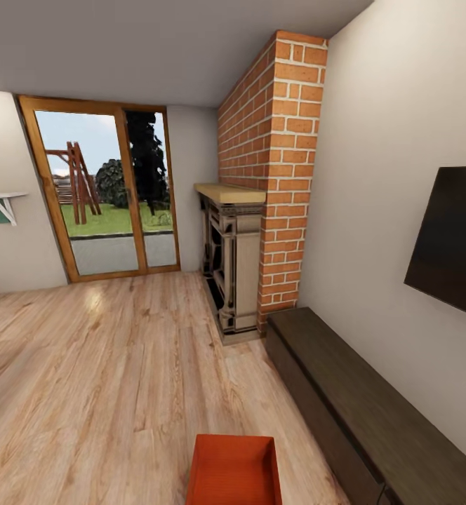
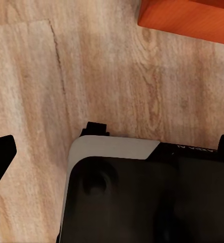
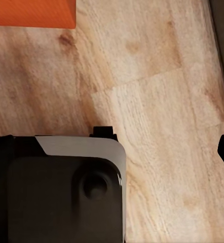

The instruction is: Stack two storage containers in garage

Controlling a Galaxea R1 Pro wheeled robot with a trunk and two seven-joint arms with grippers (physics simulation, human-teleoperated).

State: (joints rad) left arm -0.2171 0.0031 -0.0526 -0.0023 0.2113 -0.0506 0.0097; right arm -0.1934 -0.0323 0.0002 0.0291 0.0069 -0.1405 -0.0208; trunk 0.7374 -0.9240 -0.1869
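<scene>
Orange-red smooth-walled storage container point(image 1: 234, 468) on light wood-plank floor point(image 1: 107, 365), brick fireplace point(image 1: 271, 175) beyond.

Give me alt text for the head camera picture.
An orange-red storage container sits on the light wood-plank floor at the bottom edge. Beyond stand a brick fireplace, a dark low cabinet, a wall television and a glass patio door.

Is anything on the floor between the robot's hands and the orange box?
Nothing visible. In both wrist views, bare wood floor lies between the camera and the orange box. The grippers' fingertips can be made out.
</scene>
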